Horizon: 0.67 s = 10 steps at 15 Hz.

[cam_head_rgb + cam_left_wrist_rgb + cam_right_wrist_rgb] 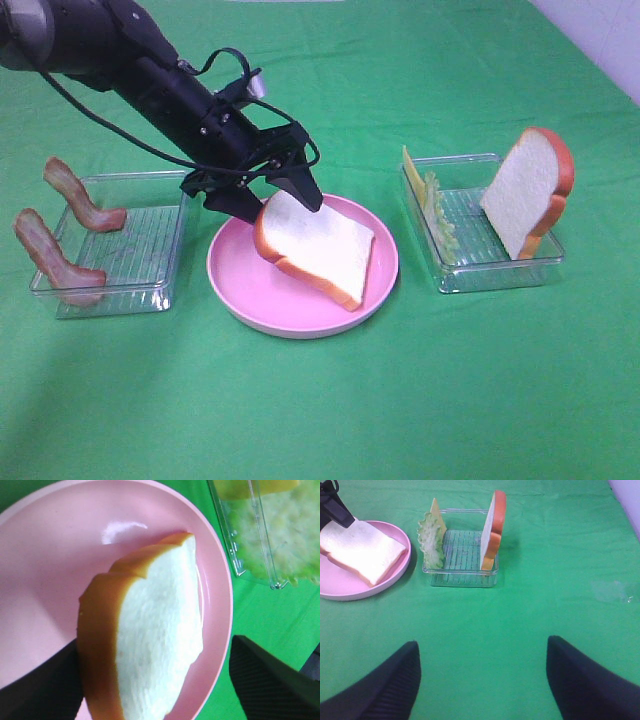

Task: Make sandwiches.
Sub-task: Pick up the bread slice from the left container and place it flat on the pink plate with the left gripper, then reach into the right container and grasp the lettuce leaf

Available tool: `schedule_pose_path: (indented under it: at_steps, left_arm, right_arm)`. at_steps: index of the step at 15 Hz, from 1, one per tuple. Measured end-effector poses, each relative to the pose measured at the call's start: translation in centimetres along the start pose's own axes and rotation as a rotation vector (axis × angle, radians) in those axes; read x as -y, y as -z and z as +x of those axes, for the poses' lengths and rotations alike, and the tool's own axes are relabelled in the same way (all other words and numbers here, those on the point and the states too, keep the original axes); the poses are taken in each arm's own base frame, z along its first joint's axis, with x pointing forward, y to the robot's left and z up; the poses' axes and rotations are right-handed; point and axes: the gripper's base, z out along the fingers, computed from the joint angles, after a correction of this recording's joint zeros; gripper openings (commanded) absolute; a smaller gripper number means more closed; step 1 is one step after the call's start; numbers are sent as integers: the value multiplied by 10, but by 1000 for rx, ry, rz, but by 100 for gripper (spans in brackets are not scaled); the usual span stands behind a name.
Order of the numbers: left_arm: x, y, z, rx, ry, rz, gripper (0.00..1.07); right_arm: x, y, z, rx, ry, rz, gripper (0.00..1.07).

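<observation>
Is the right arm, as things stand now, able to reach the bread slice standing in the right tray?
Probably yes. The right hand is open, only green cloth lies between it and the tray, and the bread slice stands apart from the lettuce.

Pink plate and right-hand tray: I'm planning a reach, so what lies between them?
Only bare green cloth lies between the pink plate and the right-hand tray, as the exterior high view shows.

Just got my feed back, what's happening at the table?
The left tool straddles the raised edge of a bread slice lying tilted on the pink plate, jaws open. The right tool hangs open over bare cloth. The bacon strips, lettuce, cheese and the second slice sit in their trays, so nothing is stacked yet.
</observation>
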Motion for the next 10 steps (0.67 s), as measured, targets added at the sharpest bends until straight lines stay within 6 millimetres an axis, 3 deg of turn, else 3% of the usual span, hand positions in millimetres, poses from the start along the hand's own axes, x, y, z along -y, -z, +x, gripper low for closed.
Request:
schedule_pose_path:
  at_steps: [4,7,10]
  left_arm:
    - [11,33,-1,33,-52,-133,75]
    - [27,77,2,87,-95,-276,75]
    - [57,132,16,133,-144,-331,75]
  right_arm:
    - [0,0,0,0,0,0,68]
    - [0,0,0,0,0,0,68]
    - [0,0,0,0,0,0,68]
